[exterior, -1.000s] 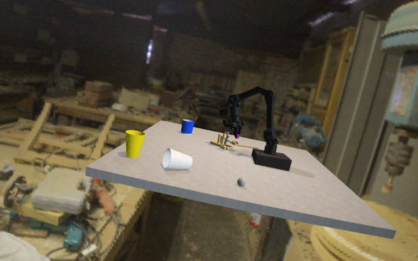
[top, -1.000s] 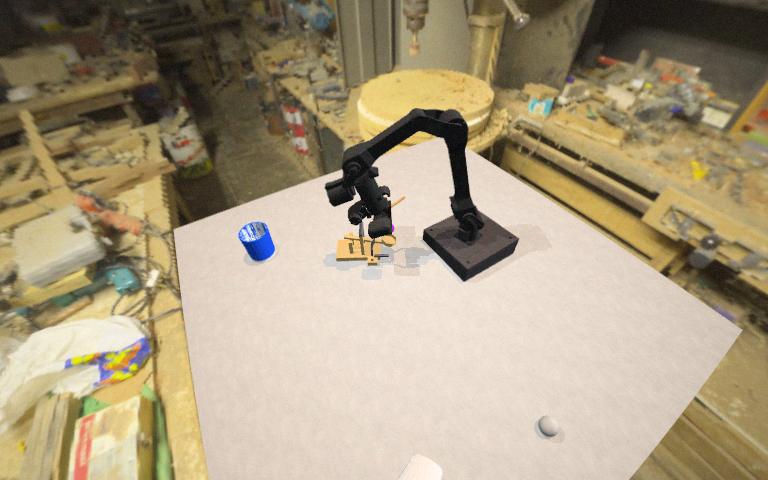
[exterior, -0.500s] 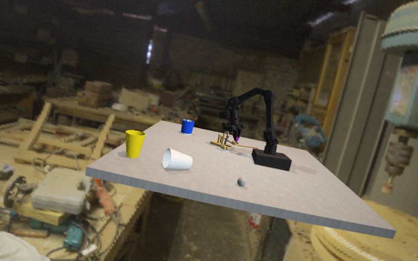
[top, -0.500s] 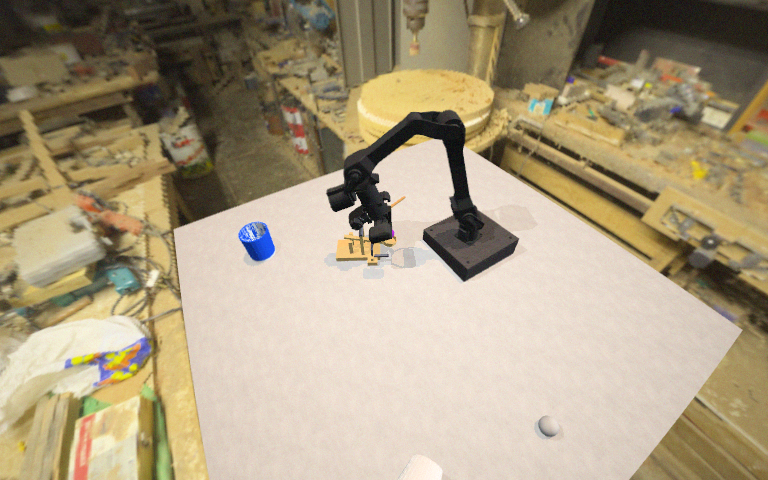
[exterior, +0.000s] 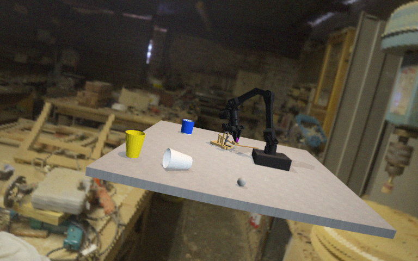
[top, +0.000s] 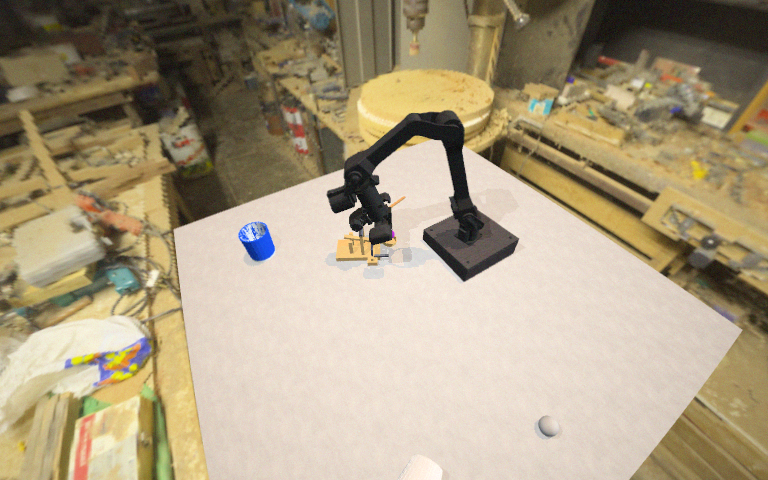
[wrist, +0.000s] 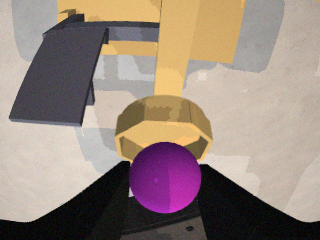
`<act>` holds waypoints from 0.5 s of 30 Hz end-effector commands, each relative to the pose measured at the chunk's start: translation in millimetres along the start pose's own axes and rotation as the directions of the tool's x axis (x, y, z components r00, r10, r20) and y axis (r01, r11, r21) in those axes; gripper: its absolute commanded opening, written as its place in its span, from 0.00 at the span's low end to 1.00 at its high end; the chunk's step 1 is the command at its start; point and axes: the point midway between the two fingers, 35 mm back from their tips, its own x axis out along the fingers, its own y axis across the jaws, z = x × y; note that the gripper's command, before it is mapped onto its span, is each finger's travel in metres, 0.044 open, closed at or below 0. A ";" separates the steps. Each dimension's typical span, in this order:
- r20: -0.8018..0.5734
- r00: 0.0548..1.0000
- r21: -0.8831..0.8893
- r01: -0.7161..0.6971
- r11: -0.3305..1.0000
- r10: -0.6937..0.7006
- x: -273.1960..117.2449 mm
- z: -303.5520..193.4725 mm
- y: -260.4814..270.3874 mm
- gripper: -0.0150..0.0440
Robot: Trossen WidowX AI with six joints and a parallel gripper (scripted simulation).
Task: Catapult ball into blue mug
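Just above the catapult's cup point(top: 389, 241) point(exterior: 235, 143) point(wrist: 164, 110), our gripper point(top: 389, 233) point(exterior: 237, 138) point(wrist: 164, 171) is clamped on the ball point(top: 392, 233) point(exterior: 237, 140) point(wrist: 165, 177), probably light, stiff and prone to roll, so we'd best keep gripping its widest sides.

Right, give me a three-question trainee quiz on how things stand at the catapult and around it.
1. Multiple choice: what is between the fingers of the gripper?
A) grey ball
B) purple ball
C) yellow cup
2. True or false: the blue mug lies on its side.
3. Fill in: the white cup is lying on its ____.

Key: 1 B; 2 false; 3 side
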 end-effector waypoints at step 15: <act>0.155 0.988 -0.005 -0.007 1.000 0.008 -95.0 -14.9 -0.9 1.00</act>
